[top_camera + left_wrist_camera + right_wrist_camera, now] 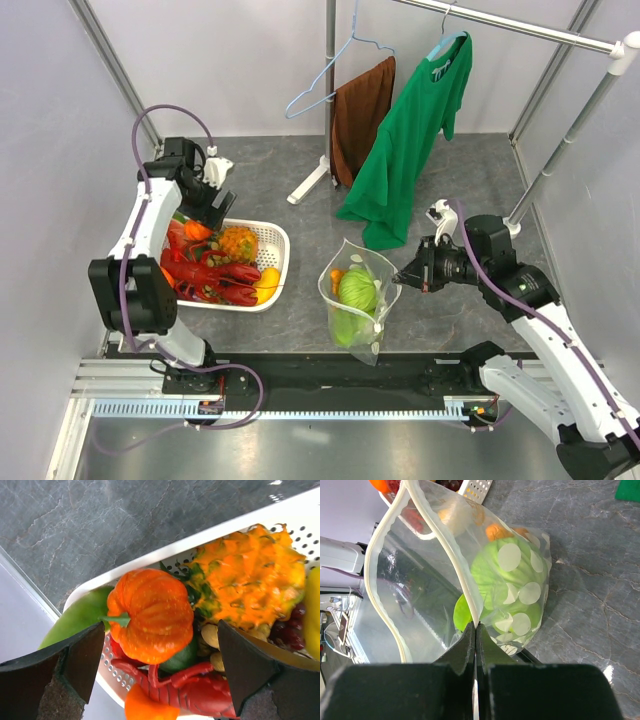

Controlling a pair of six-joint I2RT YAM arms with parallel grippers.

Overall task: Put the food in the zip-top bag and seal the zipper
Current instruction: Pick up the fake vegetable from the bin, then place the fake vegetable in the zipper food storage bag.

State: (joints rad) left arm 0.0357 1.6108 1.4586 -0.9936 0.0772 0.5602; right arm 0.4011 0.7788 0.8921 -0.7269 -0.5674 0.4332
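The polka-dot zip-top bag (pixel 358 298) stands open mid-table with a green cabbage (pixel 357 288), green fruit and an orange piece inside. My right gripper (pixel 400 277) is shut on the bag's zipper rim (pixel 451 555), holding the mouth up; the cabbage (pixel 507 575) shows through the plastic. My left gripper (pixel 203 215) is open over the far left end of the white basket (pixel 277 240), its jaws either side of an orange pumpkin (pixel 150 615). An orange pineapple-like fruit (pixel 247 580), red lobsters (pixel 212 275), a green piece (pixel 80 617) and yellow pieces (pixel 267 279) lie in the basket.
A green T-shirt (pixel 415 130) and a brown cloth (pixel 362 115) hang on a rack at the back, the cloth over a blue hanger (pixel 320 80). The rack's white foot (pixel 308 182) lies on the table. Enclosure walls stand close on the left and right.
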